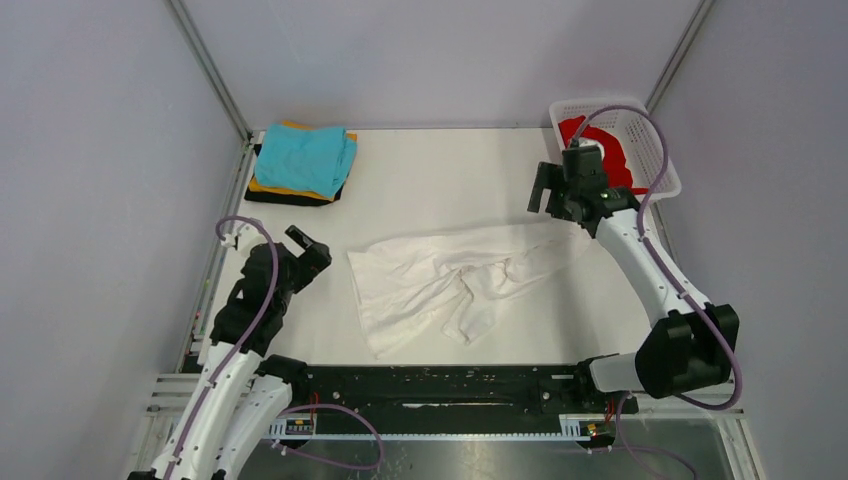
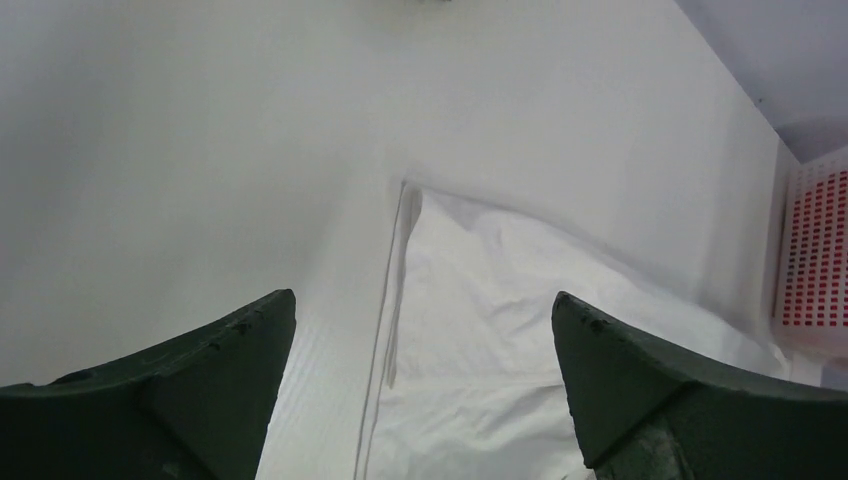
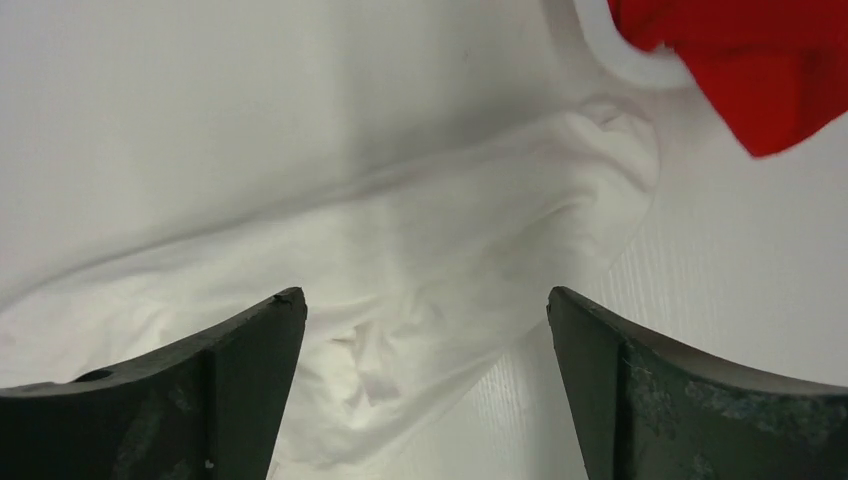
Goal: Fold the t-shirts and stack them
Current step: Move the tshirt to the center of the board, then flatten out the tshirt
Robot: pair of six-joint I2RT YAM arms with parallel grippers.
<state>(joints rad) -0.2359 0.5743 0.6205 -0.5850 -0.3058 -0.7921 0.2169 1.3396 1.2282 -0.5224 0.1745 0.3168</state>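
Note:
A large white t-shirt (image 1: 450,280) lies crumpled across the middle of the table. A folded stack sits at the back left: a teal shirt (image 1: 305,158) on top, orange (image 1: 268,187) and black (image 1: 290,198) edges under it. A red shirt (image 1: 600,150) lies in the white mesh basket. My left gripper (image 1: 308,248) is open and empty, just left of the white shirt's left edge (image 2: 400,300). My right gripper (image 1: 545,190) is open and empty above the white shirt's far right end (image 3: 450,250), beside the red shirt (image 3: 750,60).
The white mesh basket (image 1: 660,165) stands at the back right corner, close behind my right gripper; it shows in the left wrist view (image 2: 815,260) too. Grey walls and metal frame posts enclose the table on three sides.

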